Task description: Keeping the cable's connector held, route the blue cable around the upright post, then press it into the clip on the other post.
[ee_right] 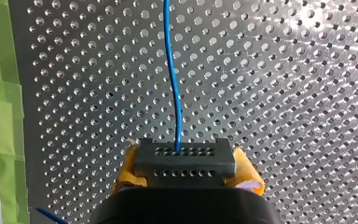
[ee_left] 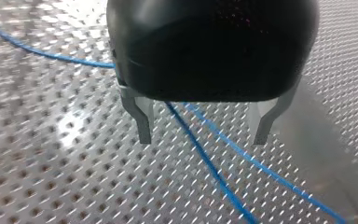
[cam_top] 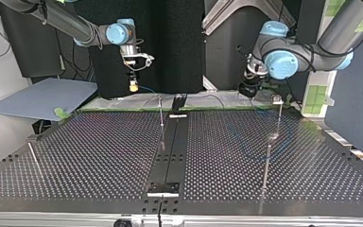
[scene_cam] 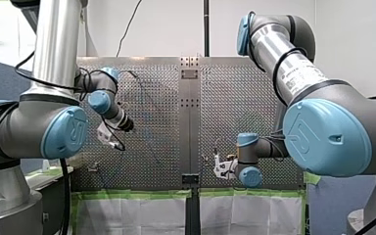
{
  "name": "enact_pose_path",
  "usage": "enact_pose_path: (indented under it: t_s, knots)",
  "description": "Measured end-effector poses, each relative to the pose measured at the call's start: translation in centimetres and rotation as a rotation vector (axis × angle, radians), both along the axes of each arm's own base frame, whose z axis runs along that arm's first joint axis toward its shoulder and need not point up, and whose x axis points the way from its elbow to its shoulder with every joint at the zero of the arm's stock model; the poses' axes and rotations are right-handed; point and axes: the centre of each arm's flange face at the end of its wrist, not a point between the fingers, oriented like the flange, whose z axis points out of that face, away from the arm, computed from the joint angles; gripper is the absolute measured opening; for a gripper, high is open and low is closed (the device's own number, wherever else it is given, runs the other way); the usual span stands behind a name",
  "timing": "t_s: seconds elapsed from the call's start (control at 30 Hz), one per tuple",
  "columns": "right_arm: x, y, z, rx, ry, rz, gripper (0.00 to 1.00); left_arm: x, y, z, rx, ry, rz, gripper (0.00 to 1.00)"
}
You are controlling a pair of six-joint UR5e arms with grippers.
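**Item:** blue cable (ee_right: pixel 172 70), single thin strand, ending in a black connector (ee_right: pixel 184 161).

**Location:** the connector sits between the yellow pads (ee_right: pixel 247 175) of the robot's right gripper (ee_right: pixel 186 169), which is clamped on its two sides. The strand leaves the connector's holed front face. Farther along, two runs lie on the perforated table (ee_left: pixel 51 177), under the robot's left gripper (ee_left: pixel 203 130).

**Left gripper:** the metal fingers (ee_left: pixel 142 119) are spread wide and hold nothing. It hangs above the runs without touching them.

**Handling (judged):**
- The cable is light and limp and holds only a loose curve.
- It is likely to slide through bare metal fingers unless pinched squarely.
- The connector is the one rigid part and the firmest hold.
- A second hold belongs on the strand itself, where it passes beneath the left gripper's gap.

**Axis:**
- At the right gripper the strand runs straight ahead, in line with the gripper's reach.
- At the left gripper both runs cross the gap on a slant.

**Fixtures:** the upright post (cam_top: pixel 161 111) and the clip (cam_top: pixel 277 100) on the other post are both unthreaded
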Motion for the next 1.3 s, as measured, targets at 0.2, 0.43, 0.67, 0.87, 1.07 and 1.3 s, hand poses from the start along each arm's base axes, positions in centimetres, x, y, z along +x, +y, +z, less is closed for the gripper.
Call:
enact_pose_path:
  t_s: [0.2,0.43,0.67,0.87,1.07,1.3]
  knots:
    - [0.1,0.1,0.0,-0.001,0.000,0.002,0.00,-1.1,2.1,-1.1,0.023,0.018,0.070,1.00]
    - [0.2,0.1,0.0,-0.003,0.001,0.003,0.00,-2.5,3.7,-1.0,0.033,0.026,0.101,1.00]
    - [0.2,0.1,0.0,-0.004,0.002,0.003,0.00,-3.6,2.9,1.0,0.031,-0.013,0.066,1.00]
    - [0.2,0.1,0.0,-0.004,0.002,0.003,0.00,-4.2,1.7,1.7,0.022,-0.035,0.006,1.00]
    - [0.2,0.1,0.1,-0.004,0.002,0.003,0.00,-4.8,0.9,2.3,0.027,-0.035,-0.019,1.00]
    - [0.2,0.1,0.1,-0.005,0.002,0.003,0.00,-5.7,1.6,3.9,0.036,-0.033,0.029,1.00]
